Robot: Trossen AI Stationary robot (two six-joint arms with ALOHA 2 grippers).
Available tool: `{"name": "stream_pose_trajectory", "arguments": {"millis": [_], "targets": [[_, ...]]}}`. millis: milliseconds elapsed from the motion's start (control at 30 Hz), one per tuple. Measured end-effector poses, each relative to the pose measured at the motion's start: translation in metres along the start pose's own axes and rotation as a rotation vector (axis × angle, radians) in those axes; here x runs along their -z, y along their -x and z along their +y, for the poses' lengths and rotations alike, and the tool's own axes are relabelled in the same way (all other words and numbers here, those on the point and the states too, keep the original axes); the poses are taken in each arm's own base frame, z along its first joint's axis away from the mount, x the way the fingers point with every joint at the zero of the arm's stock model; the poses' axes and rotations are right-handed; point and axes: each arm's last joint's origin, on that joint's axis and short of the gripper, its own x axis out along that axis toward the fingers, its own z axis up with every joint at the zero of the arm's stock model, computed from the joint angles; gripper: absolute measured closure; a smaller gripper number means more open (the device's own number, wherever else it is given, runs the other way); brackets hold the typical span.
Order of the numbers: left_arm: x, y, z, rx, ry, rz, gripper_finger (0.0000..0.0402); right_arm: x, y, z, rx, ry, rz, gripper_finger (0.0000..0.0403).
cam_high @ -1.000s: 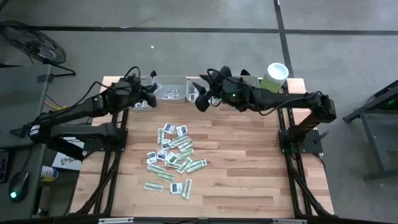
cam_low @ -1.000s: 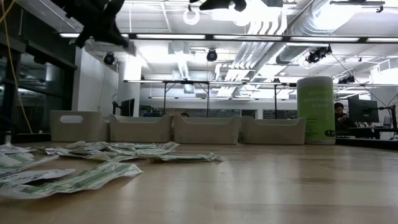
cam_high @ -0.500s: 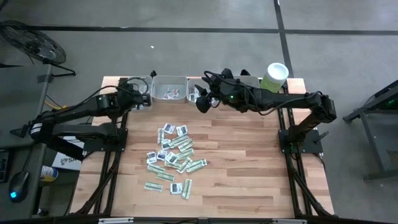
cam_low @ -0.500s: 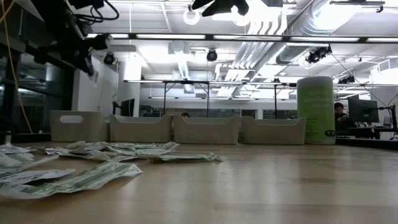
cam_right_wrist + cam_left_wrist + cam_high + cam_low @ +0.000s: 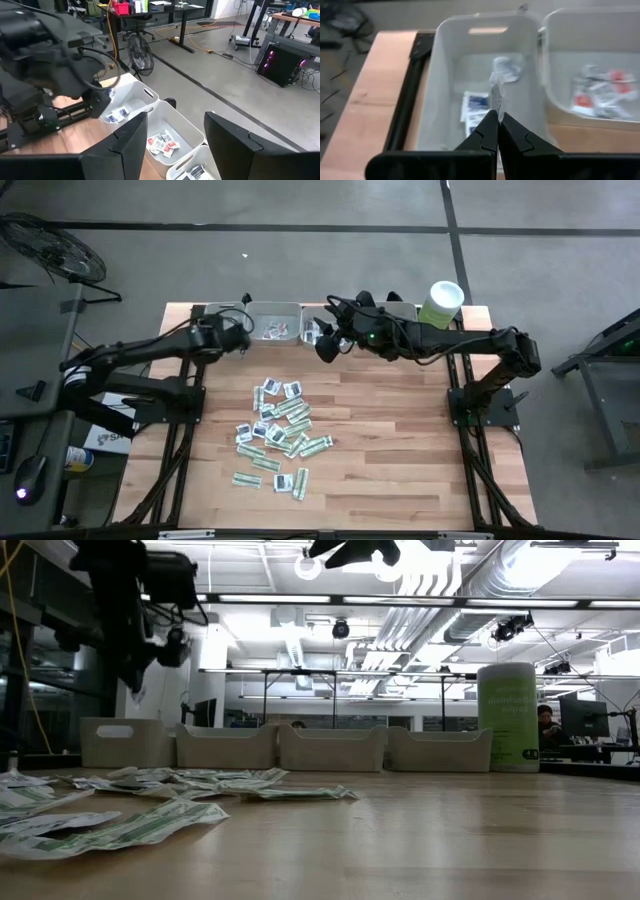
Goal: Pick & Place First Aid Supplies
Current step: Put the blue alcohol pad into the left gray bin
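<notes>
White and thin, a small sachet (image 5: 496, 95) is pinched between the tips of the left gripper (image 5: 497, 119), right above the end grey tray (image 5: 442, 90). The right gripper (image 5: 175, 135) waits over the middle trays, fingers spread apart. More sachets (image 5: 278, 430) lie on the table (image 5: 400, 440).

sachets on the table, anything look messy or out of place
Nothing damaged. The loose sachets lie in a jumbled, overlapping heap mid-table, unsorted. The left gripper holds one sachet pinched above the end tray; the right gripper is open over the trays.

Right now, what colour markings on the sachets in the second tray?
Red on white sachets, clearest in the left wrist view.
</notes>
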Motion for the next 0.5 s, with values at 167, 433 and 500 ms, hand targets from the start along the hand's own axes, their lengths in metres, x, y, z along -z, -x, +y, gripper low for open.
{"name": "stream_pose_trajectory", "arguments": {"millis": [167,433,500], "targets": [[-0.006,-0.018,0.003,-0.080,0.011,0.070,0.0401,0.000,0.000,0.000,-0.005,0.001,0.003,0.0213],[-0.016,-0.030,0.007,-0.083,-0.007,0.109,0.0398,0.002,0.000,0.001,-0.037,0.006,0.020,0.0212],[-0.019,-0.033,0.009,-0.079,-0.009,0.132,0.0391,0.002,0.000,0.001,-0.043,0.007,0.022,0.0212]]}}
